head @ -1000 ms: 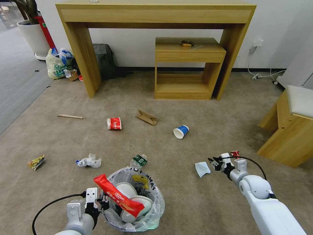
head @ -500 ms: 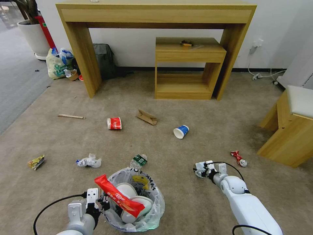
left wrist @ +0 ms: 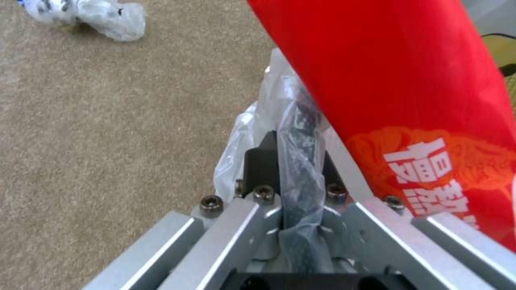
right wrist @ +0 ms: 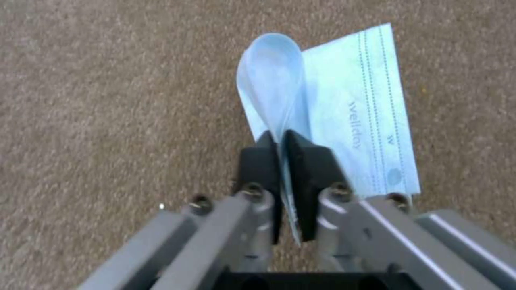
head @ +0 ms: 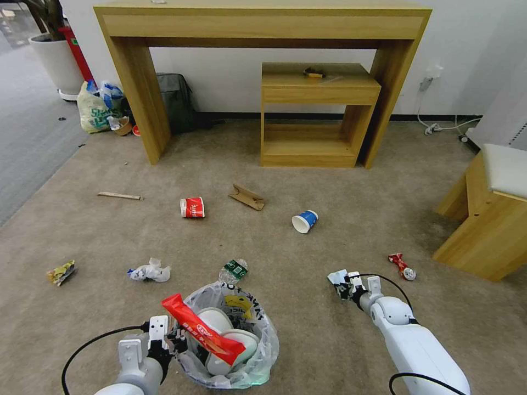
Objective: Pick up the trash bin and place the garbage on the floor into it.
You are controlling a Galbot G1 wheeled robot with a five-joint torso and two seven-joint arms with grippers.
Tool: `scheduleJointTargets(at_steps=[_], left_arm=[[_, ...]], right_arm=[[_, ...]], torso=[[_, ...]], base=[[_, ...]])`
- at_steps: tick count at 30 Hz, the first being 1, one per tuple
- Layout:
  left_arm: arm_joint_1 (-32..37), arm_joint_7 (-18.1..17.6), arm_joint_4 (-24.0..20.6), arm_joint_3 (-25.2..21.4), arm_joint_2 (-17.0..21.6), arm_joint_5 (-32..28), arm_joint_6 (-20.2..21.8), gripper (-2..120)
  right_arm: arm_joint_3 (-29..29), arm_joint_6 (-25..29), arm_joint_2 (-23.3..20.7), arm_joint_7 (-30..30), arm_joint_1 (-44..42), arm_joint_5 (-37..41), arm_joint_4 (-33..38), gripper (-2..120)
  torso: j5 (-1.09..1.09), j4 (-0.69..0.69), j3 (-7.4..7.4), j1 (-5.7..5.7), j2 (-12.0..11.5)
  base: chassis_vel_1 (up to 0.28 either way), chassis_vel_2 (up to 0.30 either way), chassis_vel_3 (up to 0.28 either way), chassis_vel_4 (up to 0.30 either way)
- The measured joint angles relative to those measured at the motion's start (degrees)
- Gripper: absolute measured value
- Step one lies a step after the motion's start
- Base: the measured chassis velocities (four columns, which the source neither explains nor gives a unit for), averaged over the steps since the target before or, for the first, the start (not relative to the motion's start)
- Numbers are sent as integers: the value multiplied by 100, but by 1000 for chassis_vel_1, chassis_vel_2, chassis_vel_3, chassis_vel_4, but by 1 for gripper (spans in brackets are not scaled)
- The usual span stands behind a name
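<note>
The trash bin (head: 241, 351), in crinkly clear plastic, hangs low at the front left. It holds white slippers and a long red wrapper (head: 200, 329). My left gripper (head: 177, 341) is shut on its bagged rim (left wrist: 296, 121). My right gripper (head: 343, 283) is down at the floor (head: 307, 329), shut on a pale blue face mask (right wrist: 349, 108); one fold of the mask loops up between the black pads. Other garbage lies about: a crushed bottle (head: 234, 270), a crumpled plastic bag, a red cup (head: 192, 208), a blue cup (head: 304, 221) and a crushed can (head: 402, 265).
A cardboard scrap (head: 246, 197), a stick (head: 119, 196) and a wrapper (head: 61, 272) lie farther out. A wooden desk (head: 263, 24) with a low shelf unit (head: 315, 115) lines the wall. A padded wooden stool (head: 488, 214) stands right. A grey backpack (head: 175, 101) and a shopping bag (head: 93, 109) sit back left.
My right gripper swung left from beside the crushed can onto the pale blue face mask and shut on it. The left gripper and the bin have barely shifted.
</note>
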Motion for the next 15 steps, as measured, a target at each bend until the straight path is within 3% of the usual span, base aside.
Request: scheduleJointTargets(at_steps=[1, 7, 9, 15], left_arm=[[-8, 0, 8, 13, 5, -6, 0, 0], [-21, -3, 15, 46, 6, -25, 1, 0], [-38, -5, 15, 57, 17, -41, 1, 0], [-65, -10, 13, 58, 49, -56, 6, 0]], right_arm=[[30, 21, 20, 53, 1, 1, 6, 0], [186, 92, -9, 130, -138, -47, 309, 0], [386, 107, -123, 142, -365, -71, 959, 0], [609, 106, -346, 107, -636, -62, 2026, 0]], torso=[[0, 0, 0, 0, 0], [1, 1, 0, 0, 0], [-1, -1, 0, 0, 0], [-1, 0, 0, 0, 0]], base=[[0, 0, 0, 0], [0, 0, 0, 0], [0, 0, 0, 0], [0, 0, 0, 0]])
